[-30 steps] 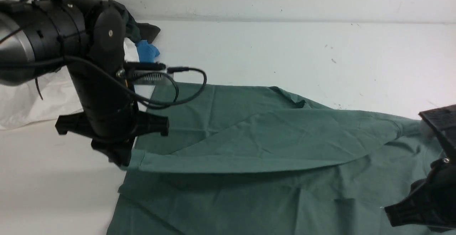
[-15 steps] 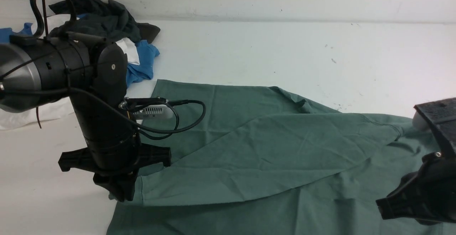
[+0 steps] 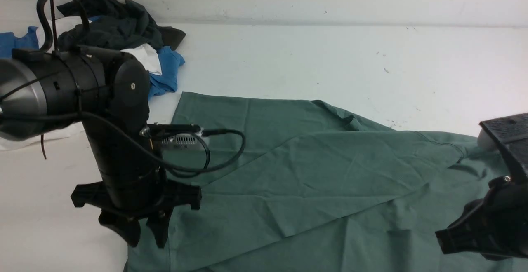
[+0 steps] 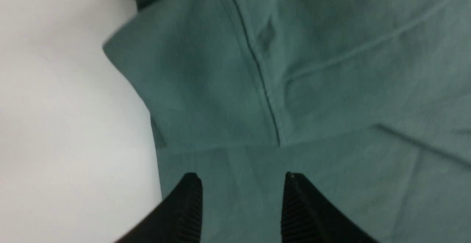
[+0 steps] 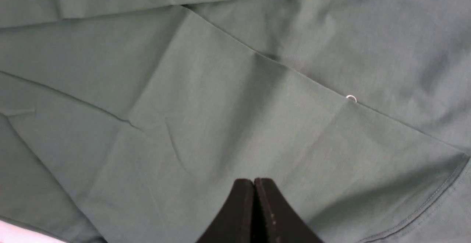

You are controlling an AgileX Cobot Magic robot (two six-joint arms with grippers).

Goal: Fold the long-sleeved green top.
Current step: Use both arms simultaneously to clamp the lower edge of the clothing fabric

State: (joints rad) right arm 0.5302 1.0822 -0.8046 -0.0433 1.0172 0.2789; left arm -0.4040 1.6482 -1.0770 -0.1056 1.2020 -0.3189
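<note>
The green long-sleeved top (image 3: 264, 119) lies spread on the white table, with one sleeve (image 3: 330, 169) folded slantwise across its body. The sleeve's cuff (image 4: 198, 99) rests flat near the top's left edge. My left gripper (image 3: 145, 239) hovers just above that edge, open, and the left wrist view shows only green cloth under the gap of that gripper (image 4: 241, 178). My right gripper (image 3: 443, 237) is low at the right over the top. In the right wrist view this gripper (image 5: 254, 181) is shut, its jaws pressed together with no cloth between them.
A pile of dark grey (image 3: 111, 24), blue (image 3: 165, 74) and white (image 3: 144, 57) garments lies at the back left, and a white cloth (image 3: 49, 134) lies behind my left arm. The wall runs along the table's far edge.
My left gripper has come down and forward with the sleeve cuff, then opened and let it go. The sleeve now lies flat on the top. The right arm has barely moved.
</note>
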